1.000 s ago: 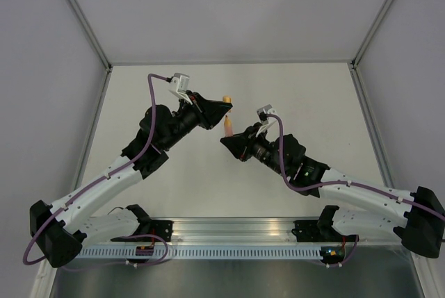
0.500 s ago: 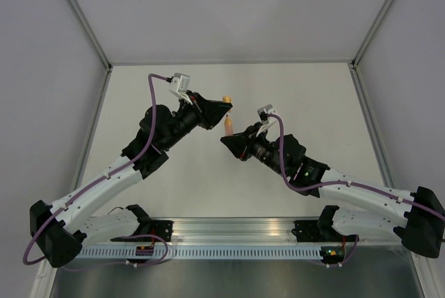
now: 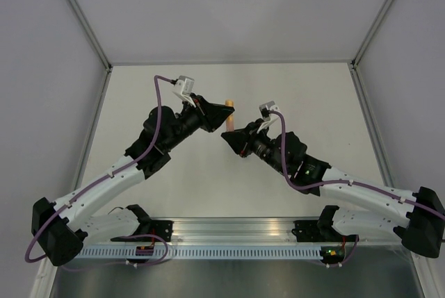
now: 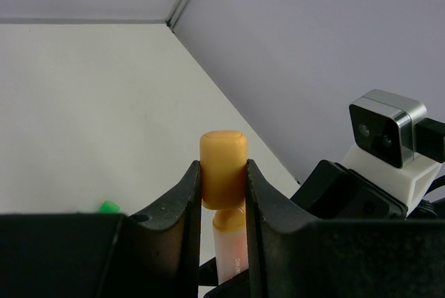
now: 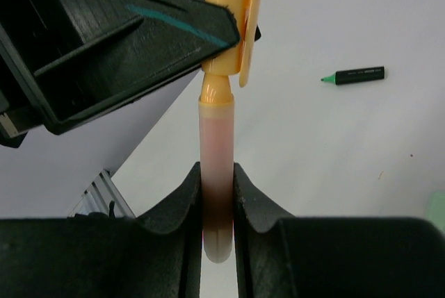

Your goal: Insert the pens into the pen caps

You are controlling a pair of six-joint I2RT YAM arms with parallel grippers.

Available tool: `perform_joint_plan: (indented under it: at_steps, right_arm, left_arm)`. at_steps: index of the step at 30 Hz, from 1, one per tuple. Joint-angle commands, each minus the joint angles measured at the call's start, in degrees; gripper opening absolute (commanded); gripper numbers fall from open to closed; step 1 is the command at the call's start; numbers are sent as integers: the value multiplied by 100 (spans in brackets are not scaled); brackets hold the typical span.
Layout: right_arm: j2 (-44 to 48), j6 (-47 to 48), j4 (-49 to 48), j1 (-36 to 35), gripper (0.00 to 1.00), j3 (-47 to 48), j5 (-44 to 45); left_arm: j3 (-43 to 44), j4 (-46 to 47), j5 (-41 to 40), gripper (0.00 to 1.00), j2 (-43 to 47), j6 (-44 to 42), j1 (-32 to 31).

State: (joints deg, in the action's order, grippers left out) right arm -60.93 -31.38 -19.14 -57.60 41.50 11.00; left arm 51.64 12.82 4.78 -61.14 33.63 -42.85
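The left gripper (image 4: pixel 223 173) is squeezed tight on the orange cap (image 4: pixel 223 162), one finger on each side. The right gripper (image 5: pixel 217 169) is clamped on the orange pen (image 5: pixel 216 145) and holds it low on its body, with the tip end pointing up at the cap. The two grippers meet in the air above the middle of the worktop (image 3: pixel 208 180), a little toward the far edge.

The pen and the cap are in a line. The pen's thin orange neck goes into the mouth of the cap, but some of the neck shows below it. So I think this cap is started and not pushed all the way on. It needs one more push straight along the pen.

There is more to do after that. A black pen (image 5: pixel 358 76) lies flat on the worktop with its green tip bare, well away from the grippers. A green cap (image 4: pixel 106 207) sits on the worktop by itself, with no pen in it. I cannot tell which edge either one is near, because the top view does not show them. I cannot find any other pen or cap for sure.

So one pair is nearly done, and at least one pair is not begun.
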Motion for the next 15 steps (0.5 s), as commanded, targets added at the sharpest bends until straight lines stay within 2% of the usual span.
perform_joint_plan:
  at_steps: [1, 15]
  right_arm:
    - [-59, 114, -126, -23, 0, 385, 147]
    - [-192, 571, 454, -23, 0, 1106, 736]
  left_arm:
    - [-127, 396, 287, 2, -64, 47, -13]
    - [-417, 476, 841, 2, 146, -93, -13]
